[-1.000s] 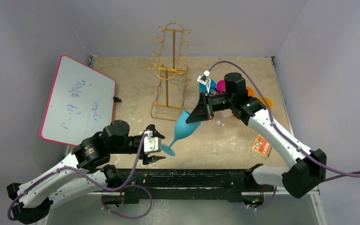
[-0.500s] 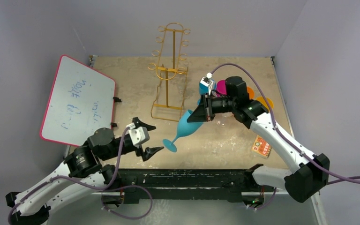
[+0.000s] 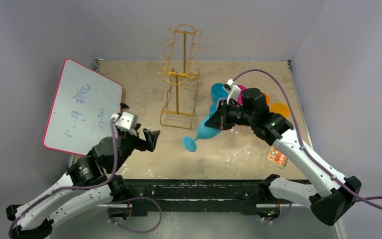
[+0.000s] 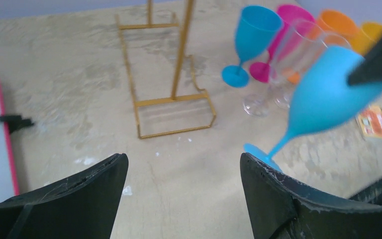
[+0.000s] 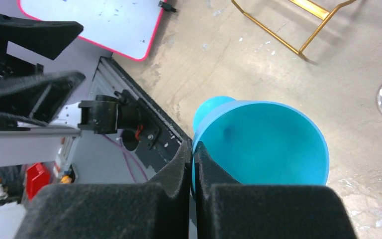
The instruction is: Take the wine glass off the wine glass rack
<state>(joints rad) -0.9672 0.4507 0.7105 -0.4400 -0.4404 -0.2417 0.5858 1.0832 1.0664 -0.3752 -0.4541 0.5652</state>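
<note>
Near the rack (image 3: 178, 76), right jaws pinch wine glass (image 3: 205, 132).

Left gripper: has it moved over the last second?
Yes. The left gripper has swung left and up in the top view, ending beside the pink-framed whiteboard, clear of the tilted blue plastic wine glass.

The wine glass (image 3: 205, 133) is turquoise, the wine glass rack (image 3: 178, 76) gold. Other glasses (image 4: 256, 30) are blue, magenta, orange, yellow and clear. The whiteboard (image 3: 82, 107) is white, pink-edged; the desk (image 3: 139, 94) mottled beige.
</note>
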